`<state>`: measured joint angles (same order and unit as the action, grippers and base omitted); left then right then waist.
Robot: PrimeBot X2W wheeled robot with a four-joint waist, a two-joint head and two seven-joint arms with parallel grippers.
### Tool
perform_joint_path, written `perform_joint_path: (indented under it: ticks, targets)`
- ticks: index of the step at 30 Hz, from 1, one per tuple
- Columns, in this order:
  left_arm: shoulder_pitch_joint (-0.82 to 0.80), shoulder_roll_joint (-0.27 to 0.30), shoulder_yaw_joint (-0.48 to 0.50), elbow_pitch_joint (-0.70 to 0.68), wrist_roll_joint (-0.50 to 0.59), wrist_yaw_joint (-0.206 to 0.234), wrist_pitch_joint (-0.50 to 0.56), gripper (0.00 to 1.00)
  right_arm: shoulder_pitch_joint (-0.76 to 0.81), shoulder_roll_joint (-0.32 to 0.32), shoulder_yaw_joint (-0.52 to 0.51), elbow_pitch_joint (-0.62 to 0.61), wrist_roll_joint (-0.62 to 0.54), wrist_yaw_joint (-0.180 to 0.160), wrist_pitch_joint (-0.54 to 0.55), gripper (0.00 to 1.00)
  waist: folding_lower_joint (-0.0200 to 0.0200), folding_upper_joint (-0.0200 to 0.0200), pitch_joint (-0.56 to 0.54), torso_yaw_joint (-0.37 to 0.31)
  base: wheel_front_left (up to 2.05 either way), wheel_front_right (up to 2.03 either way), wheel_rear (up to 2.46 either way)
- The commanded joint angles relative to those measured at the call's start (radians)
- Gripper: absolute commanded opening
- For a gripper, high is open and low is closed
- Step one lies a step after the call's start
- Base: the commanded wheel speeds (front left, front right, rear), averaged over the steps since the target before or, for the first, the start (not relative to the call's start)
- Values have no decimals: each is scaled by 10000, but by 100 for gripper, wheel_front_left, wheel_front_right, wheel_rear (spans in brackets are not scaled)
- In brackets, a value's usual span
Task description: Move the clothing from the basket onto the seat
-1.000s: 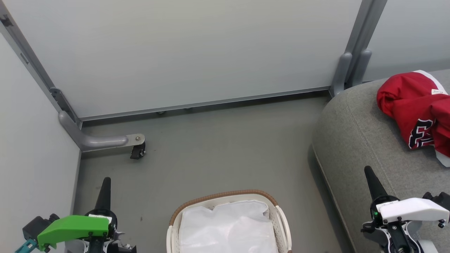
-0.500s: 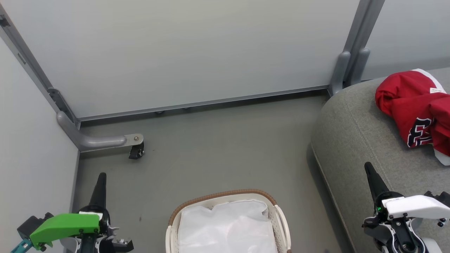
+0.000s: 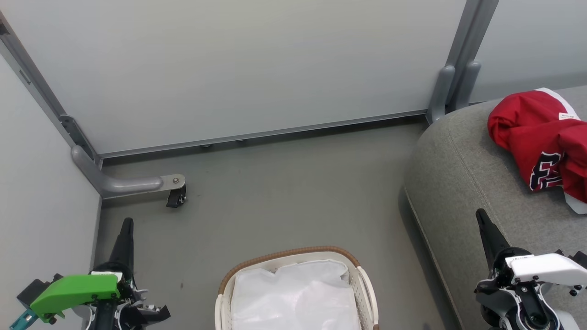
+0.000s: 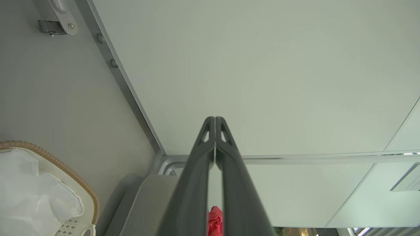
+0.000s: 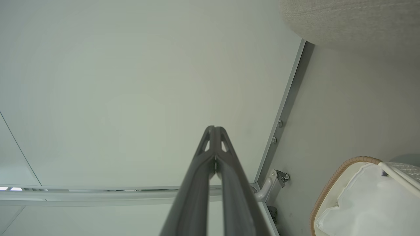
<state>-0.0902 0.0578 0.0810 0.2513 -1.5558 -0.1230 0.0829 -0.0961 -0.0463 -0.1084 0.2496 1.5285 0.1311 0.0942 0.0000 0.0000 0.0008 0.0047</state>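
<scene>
Green-housed left gripper point(image 3: 127, 224) has drifted leftward, jaws together.

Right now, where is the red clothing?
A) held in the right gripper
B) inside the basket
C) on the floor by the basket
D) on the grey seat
D: the red clothing lies crumpled on the grey seat. The basket holds its white liner, and the left gripper and right gripper are shut on nothing.
</scene>
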Motion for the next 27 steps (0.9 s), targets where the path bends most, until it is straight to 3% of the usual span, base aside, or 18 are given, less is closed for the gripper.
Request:
perform_joint_path:
  ticks: [1,11,27]
  targets:
    - [-182,60,72,-62,-177,-46,52,0,-154,-63,-34,-50,210,-6,60,0,0,0,3,-6,0,0,0]
    - [-269,51,245,-86,-727,-118,241,0,-174,-68,-77,-69,896,-5,233,0,0,0,23,-46,0,0,0]
    - [-227,22,267,-75,-671,-112,264,0,-168,-67,-73,-65,860,-5,233,0,0,0,23,-47,0,0,0]
